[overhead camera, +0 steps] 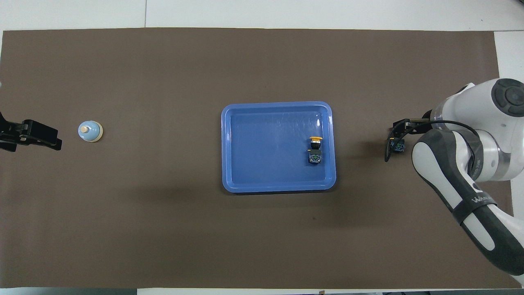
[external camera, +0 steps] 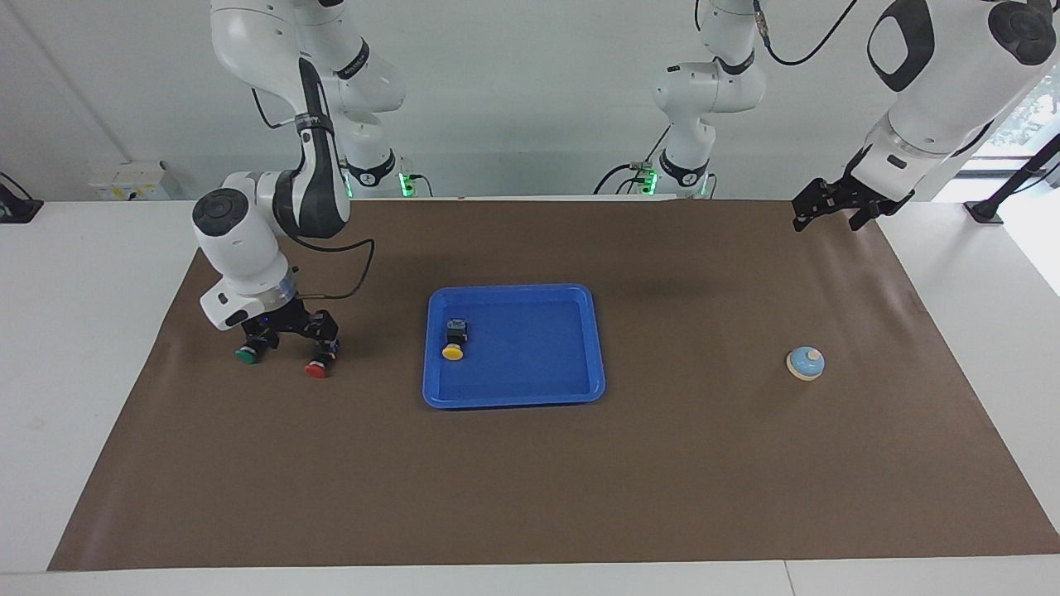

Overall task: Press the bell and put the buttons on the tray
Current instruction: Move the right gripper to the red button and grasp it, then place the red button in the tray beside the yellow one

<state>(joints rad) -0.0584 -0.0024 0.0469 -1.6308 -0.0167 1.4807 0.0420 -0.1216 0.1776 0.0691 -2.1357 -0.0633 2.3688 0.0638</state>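
The blue tray (external camera: 513,389) lies mid-table, also in the overhead view (overhead camera: 278,186). The yellow button (external camera: 453,343) lies on its side in the tray, at the right arm's end (overhead camera: 315,148). The green button (external camera: 247,355) and the red button (external camera: 317,368) lie on the mat toward the right arm's end. My right gripper (external camera: 286,341) is low over the mat just between them. One button's black body (overhead camera: 397,146) shows beside the gripper from above. The bell (external camera: 806,362) stands toward the left arm's end (overhead camera: 90,131). My left gripper (external camera: 828,222) is open and raised, apart from the bell.
A brown mat (external camera: 530,480) covers the table, with white table edges around it. The right arm's forearm (overhead camera: 462,192) hangs over the mat's end, hiding the green button from above.
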